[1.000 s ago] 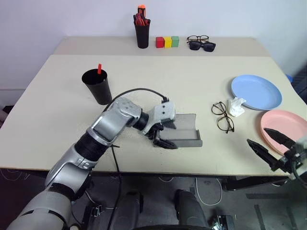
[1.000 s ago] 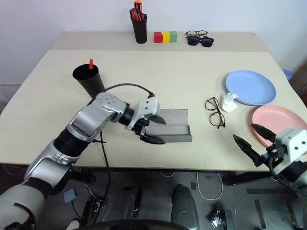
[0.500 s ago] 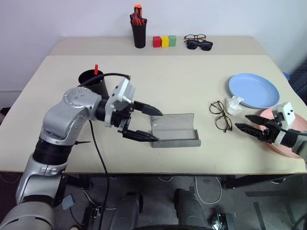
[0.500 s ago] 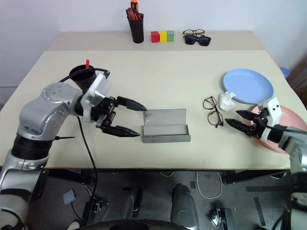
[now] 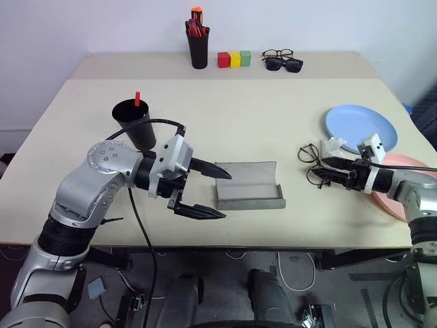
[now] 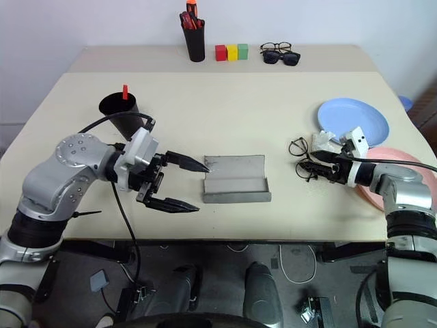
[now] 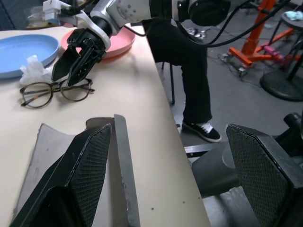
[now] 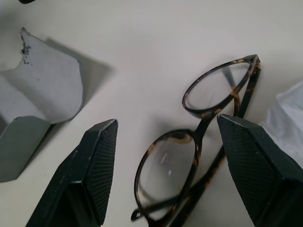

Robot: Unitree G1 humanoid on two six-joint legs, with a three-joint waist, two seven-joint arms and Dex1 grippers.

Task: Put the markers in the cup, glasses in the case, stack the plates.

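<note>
At the far edge of the beige table you see a narrow black pen holder stuffed with red and orange pens. Just to its right sit three small blocks in a row: red block, yellow block, green block. Right of those you see dark-lensed sunglasses with another thin black-framed pair just behind. A crumpled white tissue lies near the table's right side. Orange metal stand legs show on the grey floor.
</note>
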